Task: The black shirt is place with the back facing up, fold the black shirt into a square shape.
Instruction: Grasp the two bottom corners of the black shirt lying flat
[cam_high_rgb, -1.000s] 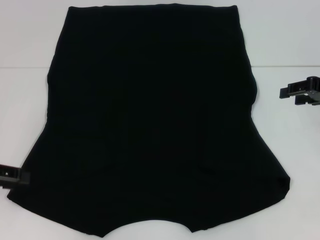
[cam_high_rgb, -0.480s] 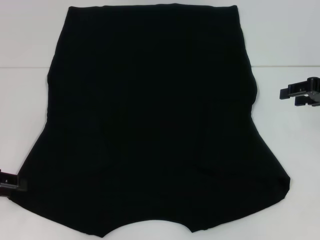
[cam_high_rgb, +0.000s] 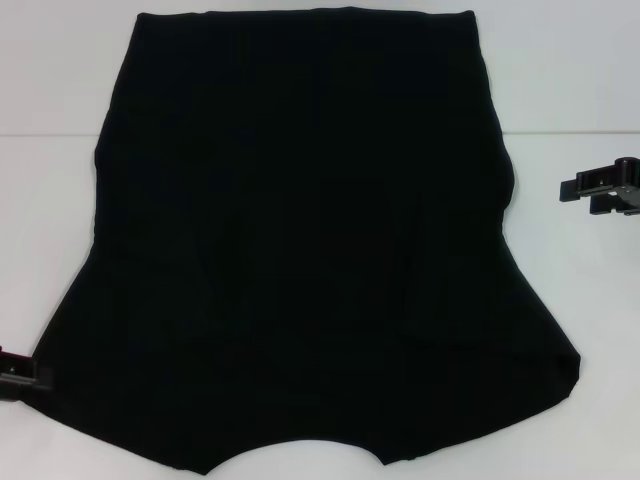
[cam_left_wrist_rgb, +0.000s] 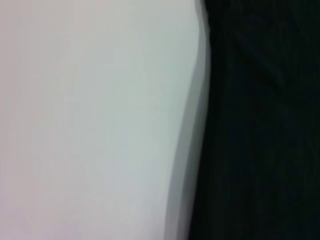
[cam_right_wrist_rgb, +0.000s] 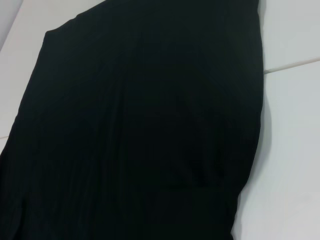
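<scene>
While the black shirt (cam_high_rgb: 300, 240) lies spread flat across the middle of the white bench (cam_high_rgb: 50, 80) in the head view, both arms sit out at its edges. Its plain side faces up, the straight hem is at the far end, the sleeves flare out toward the near corners, and the curved neckline cuts into the near edge. The left end effector (cam_high_rgb: 18, 372) shows only as a small dark piece at the left border, just beside the corner of the left sleeve; whether its fingers are apart or together cannot be told. The right end effector (cam_high_rgb: 600, 188) hangs near the right border, apart from the shirt's right side, over bare bench; its finger state cannot be told either.

From the left wrist view, the shirt (cam_left_wrist_rgb: 260, 125) fills one side and the bench (cam_left_wrist_rgb: 90, 120) the other, with a soft shadowed edge between them.

From the right wrist view, the shirt (cam_right_wrist_rgb: 140, 130) covers most of the picture, smooth with faint lengthwise ripples, and the bench (cam_right_wrist_rgb: 295, 150) shows beside it, crossed by a thin seam.
</scene>
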